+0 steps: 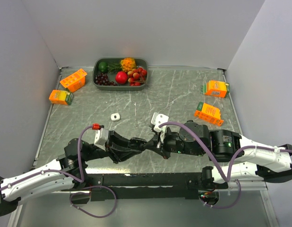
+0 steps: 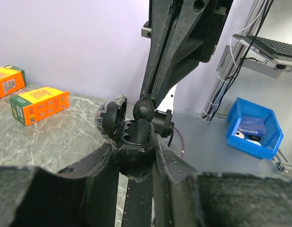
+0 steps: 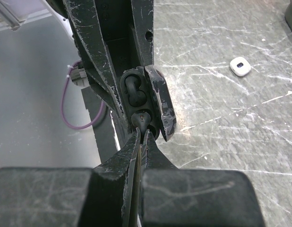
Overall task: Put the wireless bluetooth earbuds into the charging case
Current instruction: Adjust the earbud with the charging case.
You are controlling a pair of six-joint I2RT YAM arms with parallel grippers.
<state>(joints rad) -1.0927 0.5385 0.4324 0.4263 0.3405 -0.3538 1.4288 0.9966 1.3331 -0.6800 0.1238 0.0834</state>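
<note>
The black charging case [image 2: 133, 158] sits between my left gripper's [image 2: 136, 151] fingers, which are shut on it, its lid [image 2: 109, 117] hinged open to the left. My right gripper [image 3: 142, 135] is shut on the stem of a glossy black earbud [image 3: 142, 118] and holds its head at the mouth of a case slot. Another black bud [image 3: 134, 90] appears to lie in the neighbouring slot. In the top view both grippers [image 1: 145, 144] [image 1: 156, 141] meet over the table's middle. A small white rounded piece [image 1: 115, 117] lies apart on the marble.
A grey tray [image 1: 98, 79] of fruit stands at the back. Two orange cartons [image 1: 73, 80] [image 1: 61, 97] lie at the left. Two more orange cartons [image 1: 216, 88] [image 1: 208, 112] lie at the right. A blue bin [image 2: 253, 130] sits off the table.
</note>
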